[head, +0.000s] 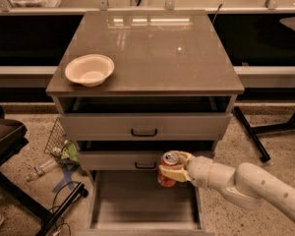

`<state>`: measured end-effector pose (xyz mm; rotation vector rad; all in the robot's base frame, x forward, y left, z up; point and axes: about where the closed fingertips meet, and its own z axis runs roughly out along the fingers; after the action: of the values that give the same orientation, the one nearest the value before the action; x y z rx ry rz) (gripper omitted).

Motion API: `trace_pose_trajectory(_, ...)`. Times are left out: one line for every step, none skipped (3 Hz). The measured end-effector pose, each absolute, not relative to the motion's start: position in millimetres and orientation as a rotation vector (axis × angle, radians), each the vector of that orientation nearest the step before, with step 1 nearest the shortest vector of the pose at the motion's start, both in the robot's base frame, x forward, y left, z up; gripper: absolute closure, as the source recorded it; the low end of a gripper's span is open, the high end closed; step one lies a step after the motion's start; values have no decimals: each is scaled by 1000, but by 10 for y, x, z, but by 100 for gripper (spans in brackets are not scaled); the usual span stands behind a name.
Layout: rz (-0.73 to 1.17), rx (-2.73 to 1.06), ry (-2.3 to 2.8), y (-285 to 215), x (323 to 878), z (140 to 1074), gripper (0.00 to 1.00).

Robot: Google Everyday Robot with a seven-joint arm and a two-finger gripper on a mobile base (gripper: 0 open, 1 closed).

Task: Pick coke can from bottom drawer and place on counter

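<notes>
We see the gripper (pixel 171 166) low on the right side of the cabinet front. It is reaching in from the right at the end of a pale, rounded arm (pixel 246 183). Its fingers (pixel 173 173) are clamped around the coke can (pixel 170 158), one on either side. The can is upright, with its silver top and pull tab showing. It hangs in the air above the bottom drawer (pixel 145 205), which is pulled out towards us with its flat grey floor bare. The can sits in front of the face of the middle drawer (pixel 113 160), just right of that drawer's black handle (pixel 145 166).

The top drawer (pixel 187 127) looks shut or nearly so (a dark gap runs above each drawer front). The glossy counter (pixel 157 53) reflects the overhead lights. A cream bowl (pixel 90 69) rests near its front-left corner, well apart from the can. On the speckled floor to the left of the cabinet lies a clear plastic bottle (pixel 39 170), near a tilted wire basket (pixel 55 135).
</notes>
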<state>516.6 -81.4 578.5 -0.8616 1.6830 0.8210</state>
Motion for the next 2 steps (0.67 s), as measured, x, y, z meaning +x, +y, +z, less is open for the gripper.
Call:
trace_pose_trajectory(801, -836, 1683, -904, 5179, 6384, 100)
trace_pose_trajectory(754, -807, 1686, -1063, 5272, 7080, 100)
